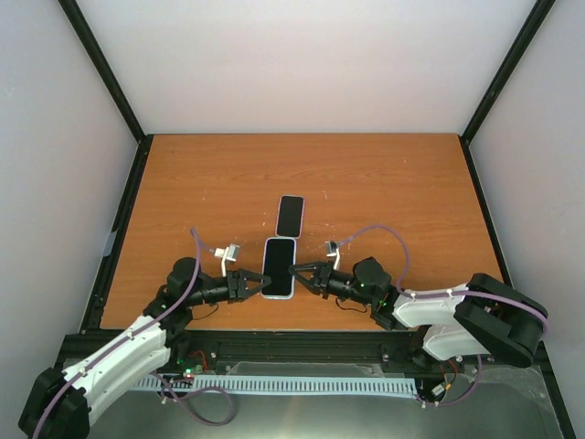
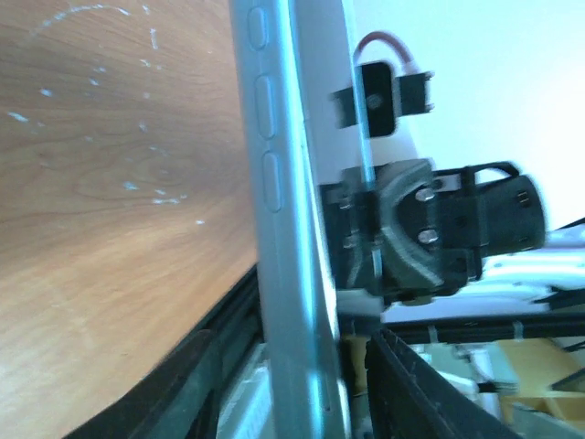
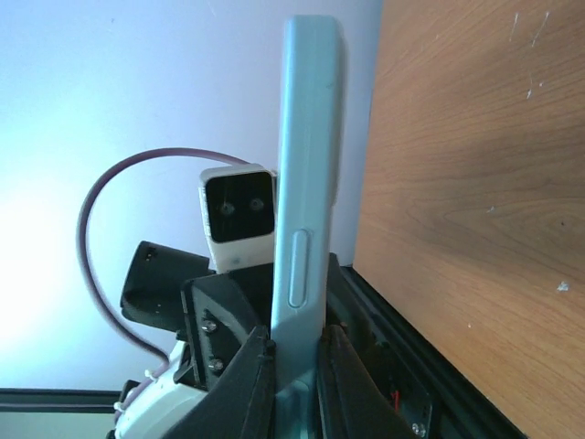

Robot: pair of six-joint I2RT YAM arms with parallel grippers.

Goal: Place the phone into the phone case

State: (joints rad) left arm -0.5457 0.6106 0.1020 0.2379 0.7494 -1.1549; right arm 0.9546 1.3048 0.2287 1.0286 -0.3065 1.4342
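A black phone [image 1: 291,216] lies flat at the middle of the wooden table [image 1: 384,183]. Just nearer to me is the light blue phone case [image 1: 279,265], held level between both grippers. My right gripper [image 1: 297,272] is shut on its right edge; the right wrist view shows the case [image 3: 306,183] edge-on, pinched low down by the gripper [image 3: 294,366]. My left gripper [image 1: 259,283] is open and straddles the case's left edge. In the left wrist view its fingers [image 2: 183,393] stand apart on either side of the case [image 2: 288,229]. The case does not touch the table.
A black frame rail [image 1: 274,340] runs along the table's near edge. Black corner posts [image 1: 101,69] and pale walls close in the back and sides. The right arm's gripper body [image 2: 430,229] is close behind the case in the left wrist view.
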